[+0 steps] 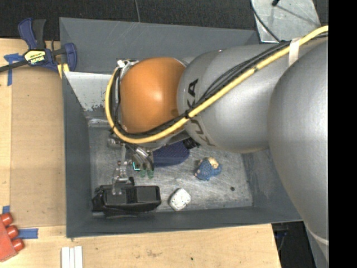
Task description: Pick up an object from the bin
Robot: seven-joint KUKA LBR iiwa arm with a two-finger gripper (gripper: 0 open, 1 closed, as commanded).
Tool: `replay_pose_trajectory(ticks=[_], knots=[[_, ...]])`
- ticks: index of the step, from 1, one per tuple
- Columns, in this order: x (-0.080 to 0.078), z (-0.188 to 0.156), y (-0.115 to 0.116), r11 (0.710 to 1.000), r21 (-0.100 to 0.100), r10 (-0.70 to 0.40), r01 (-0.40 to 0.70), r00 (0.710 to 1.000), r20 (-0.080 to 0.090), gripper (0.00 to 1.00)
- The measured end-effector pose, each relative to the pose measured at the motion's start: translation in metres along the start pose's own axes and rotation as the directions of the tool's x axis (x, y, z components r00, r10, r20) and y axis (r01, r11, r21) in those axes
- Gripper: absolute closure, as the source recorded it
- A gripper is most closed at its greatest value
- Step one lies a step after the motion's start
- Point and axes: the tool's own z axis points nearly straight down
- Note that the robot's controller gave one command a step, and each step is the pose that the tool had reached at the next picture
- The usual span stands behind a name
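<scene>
Fingers (131,175) hang beneath the arm's orange cover (149,96), low over the left half of the bin (75,205). The cover and wrist linkage mask them, so whether they stand apart or together cannot be told, and nothing is seen between them.

Camera view: the arm (251,99) enters from the right and hides the far part of the bin floor.
- Black boxy object (128,199): long and flat, in the near left corner of the floor, long axis parallel to the near edge. It sits just beside the fingers, on their near-edge side; contact cannot be judged.
- White crumpled lump (179,199): just off the black object's right end, by the same edge.
- Small blue-and-yellow piece (207,169): near the floor's middle, apart from the others.
- Dark blue flat thing (170,156): partly under the wrist, just right of the fingers.

Judgement: the black object is the nearest candidate. A grasp would call for a short shift toward the near edge and a closing across its short width, not along its length. No object is lifted yet.
</scene>
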Motion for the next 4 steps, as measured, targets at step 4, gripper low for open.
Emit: replay_pose_trajectory(ticks=[4], knots=[[-0.071, 0.095, -0.130, 0.942, -0.008, 0.336, -0.335, 0.942, 0.018, 0.00]])
